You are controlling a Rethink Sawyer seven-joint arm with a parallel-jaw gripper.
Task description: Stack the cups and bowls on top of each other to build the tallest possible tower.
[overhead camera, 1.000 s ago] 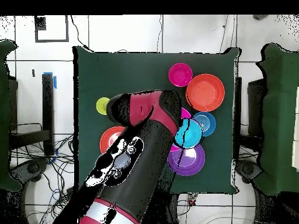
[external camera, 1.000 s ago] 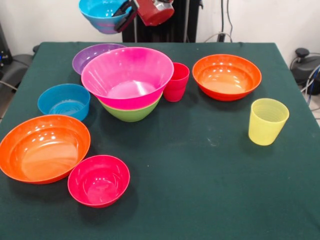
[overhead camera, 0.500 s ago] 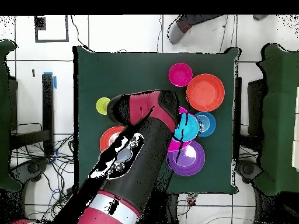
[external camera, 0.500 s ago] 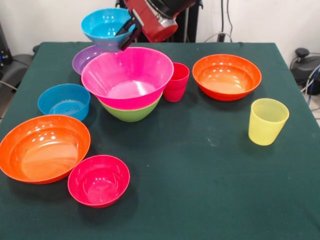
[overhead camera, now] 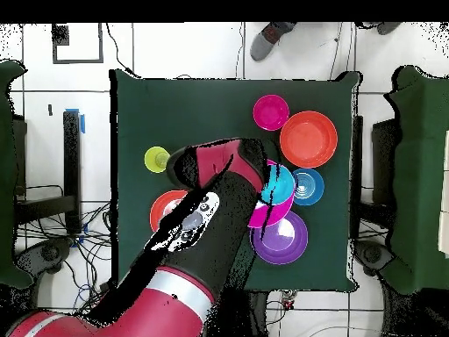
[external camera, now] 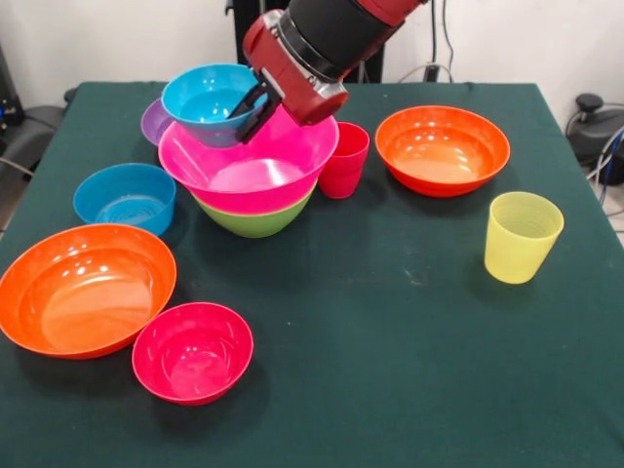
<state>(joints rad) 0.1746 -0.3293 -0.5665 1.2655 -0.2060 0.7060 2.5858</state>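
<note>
Blue bowl [external camera: 208, 100], small, was clamped at its rim in your jaws [external camera: 253, 101], held tilted over the far-left edge of the pink bowl [external camera: 249, 156]; whether the two touched, you could not tell. Pink bowl sat nested in the green bowl [external camera: 255, 220] on the tabletop [external camera: 390, 341]. Purple bowl [external camera: 154, 121] sat behind them, red cup [external camera: 344, 159] just beside, yellow cup [external camera: 522, 236] well apart. Second blue bowl [external camera: 125, 198], two orange bowls [external camera: 83, 289] and red-pink bowl [external camera: 192, 351] stood unstacked.
</note>
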